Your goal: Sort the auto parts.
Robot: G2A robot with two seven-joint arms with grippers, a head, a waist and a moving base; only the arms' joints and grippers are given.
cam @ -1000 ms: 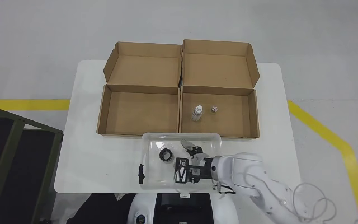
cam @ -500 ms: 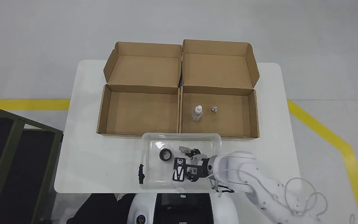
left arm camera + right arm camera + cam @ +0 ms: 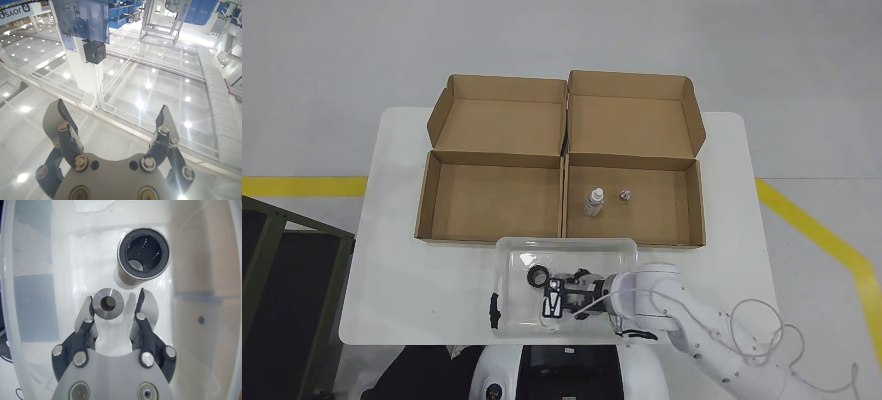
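Observation:
A clear plastic tray (image 3: 514, 248) sits at the table's near edge. Inside it, a dark cylindrical bearing (image 3: 143, 257) (image 3: 538, 277) stands upright. Beside it lies a small silver bushing (image 3: 108, 303) with a centre hole. My right gripper (image 3: 115, 304) (image 3: 552, 298) is down in the tray and open, with the bushing between its fingers and touching one finger (image 3: 88, 308). The other finger stands apart from it. My left gripper (image 3: 113, 115) is open, holds nothing, and points up at a ceiling.
Two open cardboard boxes stand behind the tray. The left box (image 3: 492, 200) holds nothing. The right box (image 3: 682, 205) holds a small white bottle-shaped part (image 3: 594, 201) and a tiny part (image 3: 624, 194). A small black object (image 3: 494, 310) sits at the tray's left end.
In the top view my right gripper has moved left across the tray, closer to the bearing. The parts in the boxes have stayed put.

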